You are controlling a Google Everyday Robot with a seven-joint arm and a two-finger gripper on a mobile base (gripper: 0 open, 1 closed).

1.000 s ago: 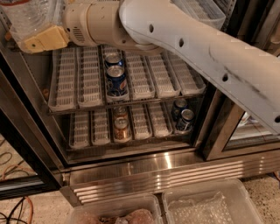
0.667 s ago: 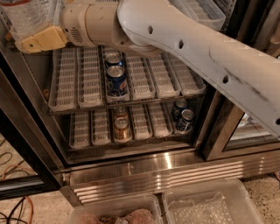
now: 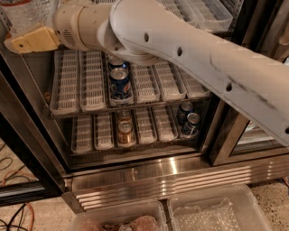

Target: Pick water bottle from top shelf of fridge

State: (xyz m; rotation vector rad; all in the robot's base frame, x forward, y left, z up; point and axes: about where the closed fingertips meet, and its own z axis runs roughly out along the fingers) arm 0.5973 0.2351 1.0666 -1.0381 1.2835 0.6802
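Note:
The water bottle (image 3: 25,13), clear and ribbed, shows at the top left corner, cut off by the picture's edge. My gripper (image 3: 31,41), with its tan tip, is right below and against the bottle at the far left. My thick white arm (image 3: 189,58) crosses the view from the right and hides most of the top shelf (image 3: 205,13), whose white slotted lane trays show at the upper right. The fridge (image 3: 149,180) stands open, with its ribbed steel base below.
The middle rack holds blue soda cans (image 3: 120,83) in one lane. The lower rack holds orange cans (image 3: 125,131) and dark cans (image 3: 189,122). A black door frame (image 3: 226,135) stands at the left. Two clear plastic bins (image 3: 216,212) sit on the floor in front.

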